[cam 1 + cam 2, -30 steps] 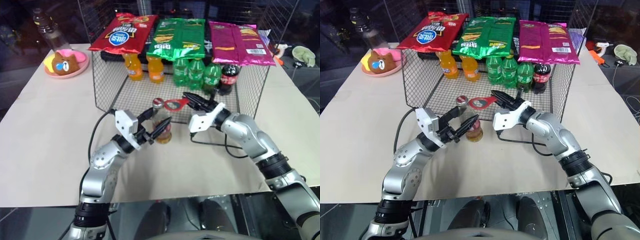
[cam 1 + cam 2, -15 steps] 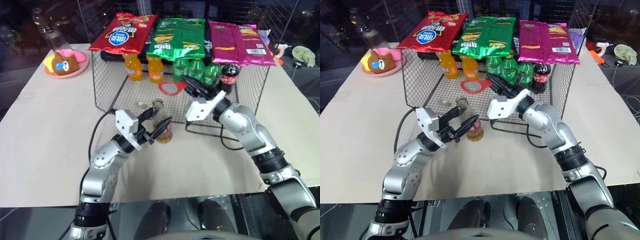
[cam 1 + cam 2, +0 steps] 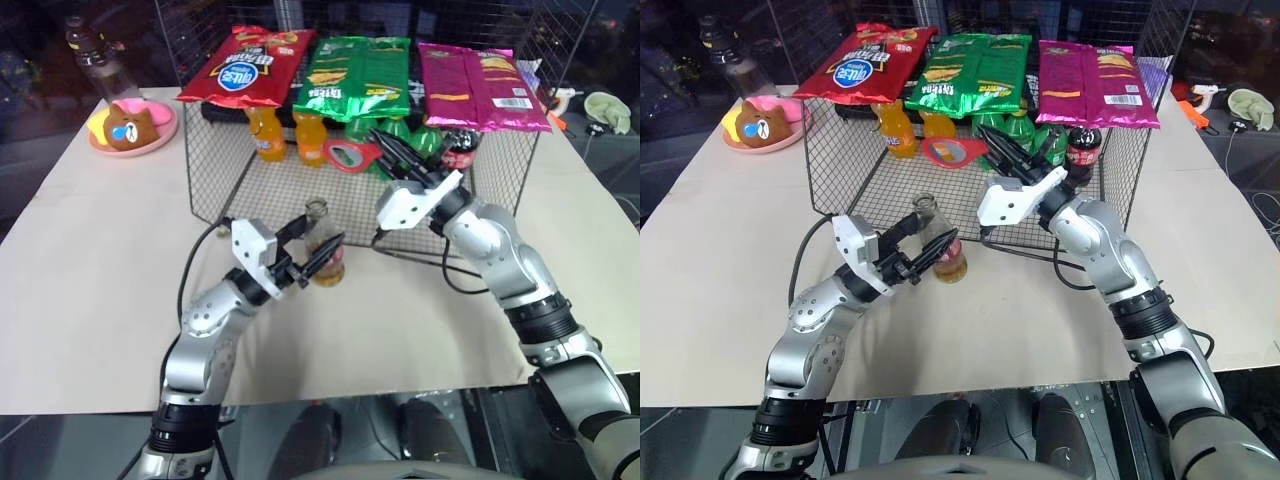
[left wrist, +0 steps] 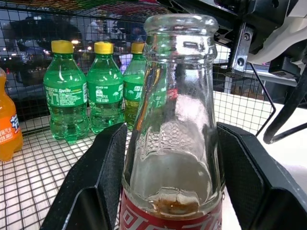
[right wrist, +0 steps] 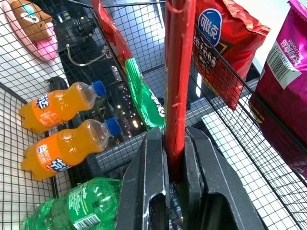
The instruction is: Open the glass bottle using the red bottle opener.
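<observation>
Our left pincer (image 3: 312,252) grips the bottle (image 3: 322,245) by its sides, upright on the table (image 3: 90,260). The mouth looks bare, with no cap, so we judge the opening step done. Our right pincer (image 3: 385,152) pinches the opener (image 3: 349,156) above and behind the bottle, close to the wire basket (image 3: 205,165). Next we should bring the opener back toward us, where the table is free, away from the mesh.

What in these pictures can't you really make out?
- The cap: the bottle mouth is bare, and where the cap lies cannot be told.
- The bottle's label, head views: covered by the left gripper.
- Opener head, right wrist view: cut off by the edge.
- Cola bottle: partly behind the right gripper.
</observation>
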You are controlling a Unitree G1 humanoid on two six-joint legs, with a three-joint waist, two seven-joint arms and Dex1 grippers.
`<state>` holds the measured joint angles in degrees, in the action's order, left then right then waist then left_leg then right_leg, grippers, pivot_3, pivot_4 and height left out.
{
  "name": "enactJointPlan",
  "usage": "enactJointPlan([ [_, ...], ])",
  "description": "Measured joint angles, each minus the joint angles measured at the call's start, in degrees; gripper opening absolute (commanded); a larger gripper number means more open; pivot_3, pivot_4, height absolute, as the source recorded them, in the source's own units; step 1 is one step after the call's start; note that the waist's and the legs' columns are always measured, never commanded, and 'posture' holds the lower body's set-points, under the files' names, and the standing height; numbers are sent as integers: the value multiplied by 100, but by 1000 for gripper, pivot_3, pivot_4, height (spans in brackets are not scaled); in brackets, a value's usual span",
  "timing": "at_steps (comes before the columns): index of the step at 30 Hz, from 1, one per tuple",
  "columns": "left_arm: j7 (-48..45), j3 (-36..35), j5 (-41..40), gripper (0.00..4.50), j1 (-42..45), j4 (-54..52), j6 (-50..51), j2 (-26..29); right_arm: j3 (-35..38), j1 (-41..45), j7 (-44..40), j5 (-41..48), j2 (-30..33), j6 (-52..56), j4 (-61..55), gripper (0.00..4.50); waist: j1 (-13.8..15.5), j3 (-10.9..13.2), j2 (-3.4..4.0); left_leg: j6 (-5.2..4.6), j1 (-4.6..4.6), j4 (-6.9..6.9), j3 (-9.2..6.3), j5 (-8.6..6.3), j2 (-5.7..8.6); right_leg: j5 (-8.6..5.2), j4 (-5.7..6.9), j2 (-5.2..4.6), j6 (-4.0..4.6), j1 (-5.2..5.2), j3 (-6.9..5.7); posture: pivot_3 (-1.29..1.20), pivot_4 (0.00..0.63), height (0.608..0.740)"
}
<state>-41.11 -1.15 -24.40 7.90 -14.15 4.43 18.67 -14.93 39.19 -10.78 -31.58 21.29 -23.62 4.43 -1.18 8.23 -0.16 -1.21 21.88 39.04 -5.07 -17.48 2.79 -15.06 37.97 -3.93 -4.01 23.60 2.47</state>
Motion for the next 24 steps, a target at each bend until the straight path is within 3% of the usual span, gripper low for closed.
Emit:
enactJointPlan([
  [7,0,-1,-5,2881,21,12,12,1,1,-15,4,9,-6,27,13,0,0,0,0,0,0,0,0,0,0,0,0,0,0,0,0,0,150,740],
  [11,0,-1,-9,4473,23,12,18,0,1,-60,4,41,-6,64,39,0,0,0,0,0,0,0,0,0,0,0,0,0,0,0,0,0,150,740],
  [24,17,-16,-8,4473,24,10,17,2,1,-91,5,126,-3,89,60,0,-1,0,0,0,0,0,0,0,0,0,0,0,0,0,0,0,150,740],
])
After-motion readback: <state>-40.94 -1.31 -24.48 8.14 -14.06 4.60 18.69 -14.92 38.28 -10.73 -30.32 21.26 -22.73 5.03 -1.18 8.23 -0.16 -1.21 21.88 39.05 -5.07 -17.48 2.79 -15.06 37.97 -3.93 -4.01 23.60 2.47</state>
